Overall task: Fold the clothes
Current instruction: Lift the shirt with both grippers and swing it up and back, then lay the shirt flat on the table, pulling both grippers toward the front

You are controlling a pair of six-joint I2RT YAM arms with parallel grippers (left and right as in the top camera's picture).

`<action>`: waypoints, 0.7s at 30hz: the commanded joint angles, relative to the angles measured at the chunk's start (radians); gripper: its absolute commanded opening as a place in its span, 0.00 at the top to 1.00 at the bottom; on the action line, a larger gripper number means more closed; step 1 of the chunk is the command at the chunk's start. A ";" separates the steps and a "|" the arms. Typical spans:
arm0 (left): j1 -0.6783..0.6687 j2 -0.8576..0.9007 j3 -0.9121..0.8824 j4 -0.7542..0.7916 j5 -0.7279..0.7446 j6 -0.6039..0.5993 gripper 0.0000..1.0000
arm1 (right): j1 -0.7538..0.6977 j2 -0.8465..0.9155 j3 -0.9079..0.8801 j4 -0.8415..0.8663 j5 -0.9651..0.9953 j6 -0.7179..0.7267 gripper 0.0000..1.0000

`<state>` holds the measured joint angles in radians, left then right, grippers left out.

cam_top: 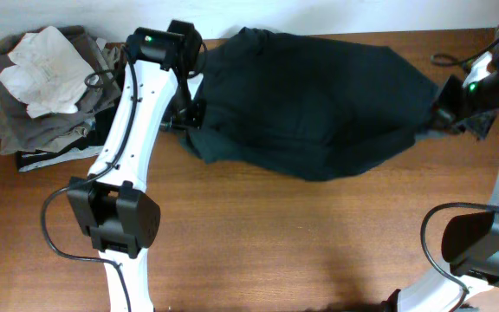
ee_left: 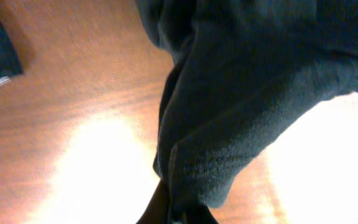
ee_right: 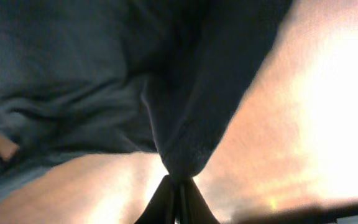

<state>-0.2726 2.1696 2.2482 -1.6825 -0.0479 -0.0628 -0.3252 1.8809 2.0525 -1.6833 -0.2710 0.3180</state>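
The clothes point(cam_top: 310, 104), a large very dark T-shirt, are stretched across the far half of the wooden table point(cam_top: 301, 243), no print showing. My left gripper point(cam_top: 186, 111) pinches its left edge, and my right gripper point(cam_top: 440, 111) pinches its right edge. In the left wrist view the dark fabric point(ee_left: 241, 93) runs down into the shut left gripper point(ee_left: 178, 214) at the bottom. Seen from the right wrist, a bunched fold of the shirt point(ee_right: 166, 81) narrows into the shut right gripper point(ee_right: 178, 193). The cloth sags a little between the two grips.
A pile of grey and olive garments point(cam_top: 33, 126) lies at the back left, with a crumpled white cloth point(cam_top: 46, 69) on top. A thin dark cable point(cam_top: 444, 59) loops at the back right. Bare wood fills the front of the table.
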 commanded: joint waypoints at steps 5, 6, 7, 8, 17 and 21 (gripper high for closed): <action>-0.072 -0.047 -0.049 -0.006 0.051 -0.061 1.00 | 0.003 -0.233 -0.225 0.067 0.183 0.087 0.96; -0.088 -0.060 -0.058 -0.006 0.050 -0.061 1.00 | 0.003 -0.261 -0.246 0.067 0.183 0.087 0.96; -0.104 -0.076 -0.073 -0.006 0.050 -0.062 1.00 | 0.003 -0.295 -0.278 0.069 0.188 0.087 0.96; -0.119 -0.096 -0.092 -0.006 0.043 -0.074 0.99 | 0.003 -0.320 -0.303 0.072 0.202 0.087 0.96; -0.150 -0.373 -0.537 0.058 -0.077 -0.225 1.00 | 0.002 -0.486 -0.628 0.188 0.232 0.108 0.96; -0.150 -0.469 -0.723 0.112 -0.042 -0.237 0.99 | -0.023 -0.488 -0.726 0.235 0.232 0.110 0.96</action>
<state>-0.4259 1.7763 1.6516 -1.5890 -0.1097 -0.2562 -0.3275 1.4147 1.3842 -1.4662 -0.0635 0.4110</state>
